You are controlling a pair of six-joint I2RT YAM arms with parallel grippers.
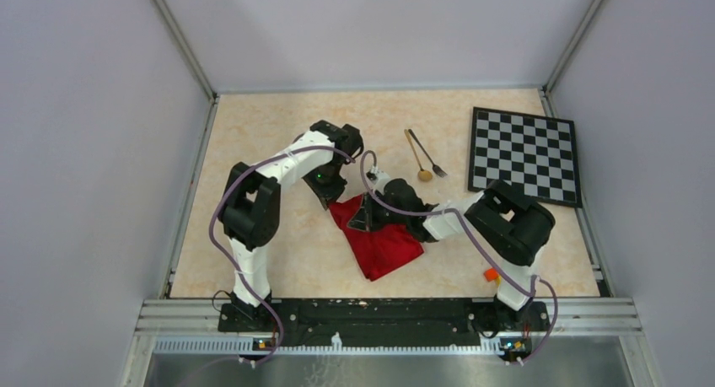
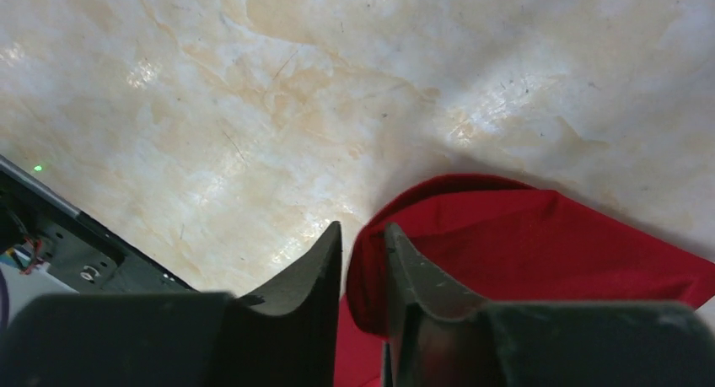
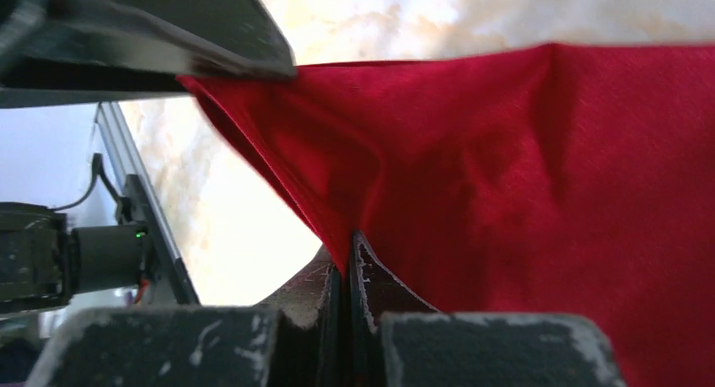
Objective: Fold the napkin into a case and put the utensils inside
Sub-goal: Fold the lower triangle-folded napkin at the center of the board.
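Part of napkin (image 1: 389,250) under right arm (image 1: 447,223)

Bright, even overhead light; pale glare patches on the tabletop (image 2: 497,109); wrist-view foregrounds soft and blurred.

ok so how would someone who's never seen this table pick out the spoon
Find the checkered board at the far right of the table; two thin utensils lie just to its left. The spoon is the one farther from the board. It is gold with a small round bowl, while the fork beside it is dark and ends in tines.
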